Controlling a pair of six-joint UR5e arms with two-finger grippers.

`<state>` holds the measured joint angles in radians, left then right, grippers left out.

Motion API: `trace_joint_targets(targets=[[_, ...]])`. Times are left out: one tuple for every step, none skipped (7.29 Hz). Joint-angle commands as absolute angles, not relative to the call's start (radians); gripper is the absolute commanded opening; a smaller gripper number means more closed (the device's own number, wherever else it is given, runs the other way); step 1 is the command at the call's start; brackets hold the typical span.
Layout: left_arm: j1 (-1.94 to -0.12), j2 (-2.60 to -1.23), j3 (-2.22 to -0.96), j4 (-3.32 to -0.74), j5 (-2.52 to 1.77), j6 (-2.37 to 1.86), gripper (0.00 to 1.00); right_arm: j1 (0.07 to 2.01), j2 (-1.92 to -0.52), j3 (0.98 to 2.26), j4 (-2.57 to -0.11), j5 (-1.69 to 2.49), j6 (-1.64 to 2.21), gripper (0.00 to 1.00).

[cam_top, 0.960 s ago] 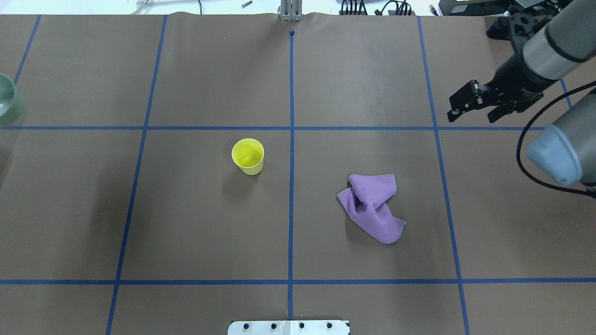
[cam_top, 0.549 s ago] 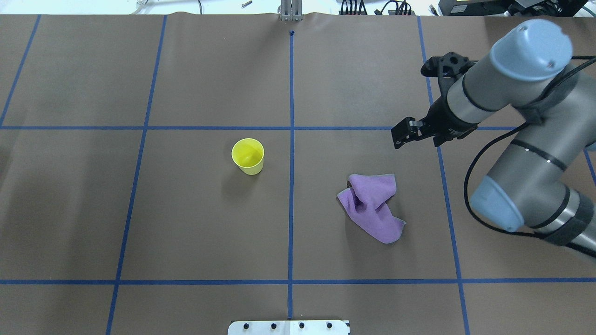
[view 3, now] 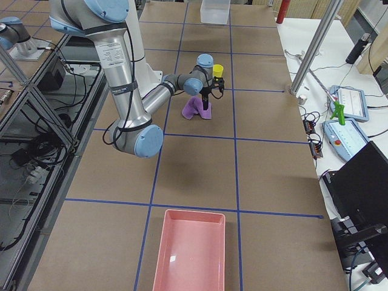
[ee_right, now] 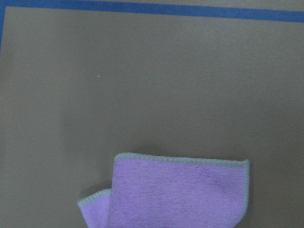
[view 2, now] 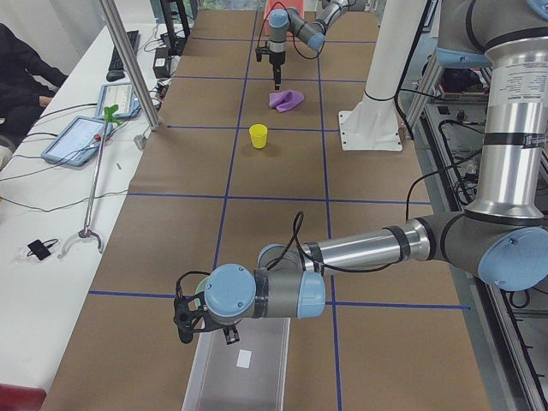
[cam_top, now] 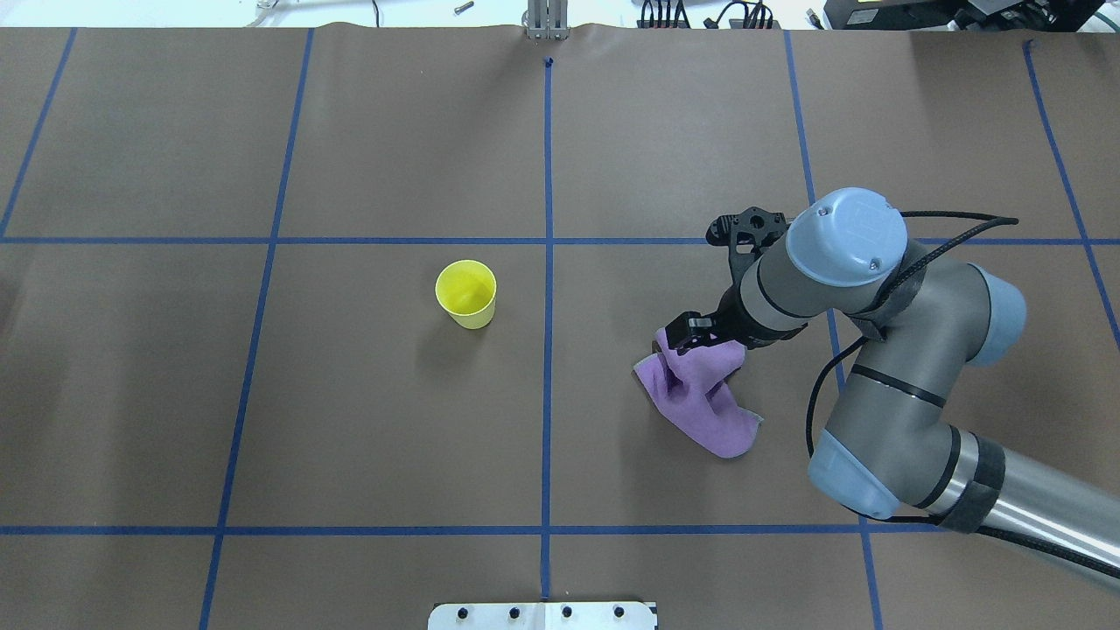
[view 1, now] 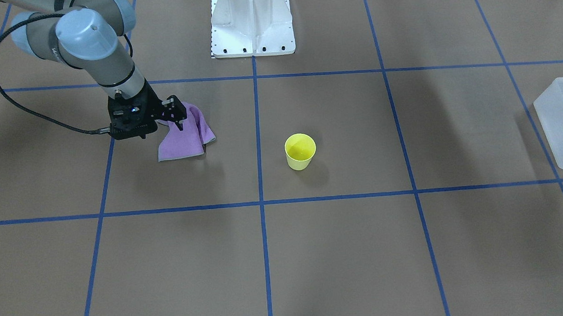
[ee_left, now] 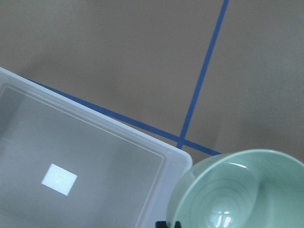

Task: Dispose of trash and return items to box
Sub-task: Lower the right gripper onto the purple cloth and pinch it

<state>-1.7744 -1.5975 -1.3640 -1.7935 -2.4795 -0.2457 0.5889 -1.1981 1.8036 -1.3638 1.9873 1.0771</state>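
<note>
A pale mint-green bowl (ee_left: 237, 190) fills the lower right of the left wrist view, hanging over a corner of the frosted-white box (ee_left: 71, 156). My left gripper (view 2: 190, 321) is at the box's (view 2: 240, 368) near end, with a black fingertip (ee_left: 168, 224) at the bowl's rim, shut on it. My right gripper (cam_top: 691, 332) is open and hovers over the far edge of a crumpled purple cloth (cam_top: 704, 398), also seen in the front view (view 1: 185, 141) and the right wrist view (ee_right: 175, 194). A yellow cup (cam_top: 466, 293) stands upright mid-table.
The white robot pedestal (view 1: 252, 21) stands at the table's near edge. A pink tray (view 3: 191, 251) lies at the right end of the table. The box (view 1: 562, 122) lies at the left end. Blue tape lines mark a grid on the brown table cover.
My right arm has swung in from the far right and come down over the purple cloth. The bowl at the overhead view's left edge has gone out of that view.
</note>
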Motion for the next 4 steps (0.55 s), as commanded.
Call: trace_joint_targets(targets=[[-1.776, -1.608, -1.351, -1.795, -2.465, -0.238, 0.0, 0.563, -1.17, 1.795, -1.348, 1.986, 1.126, 1.0], [-1.776, -1.608, -1.344, -1.796, -2.464, -0.238, 0.0, 0.545, -1.172, 1.793, -1.348, 1.983, 1.134, 1.0], [-1.776, -1.617, -1.312, -1.802, -2.464, -0.236, 0.0, 0.542, -1.172, 1.796, -1.348, 1.985, 1.143, 1.0], [-1.775, -1.618, -1.298, -1.805, -2.462, -0.236, 0.0, 0.538, -1.177, 1.801, -1.351, 1.99, 1.155, 0.56]])
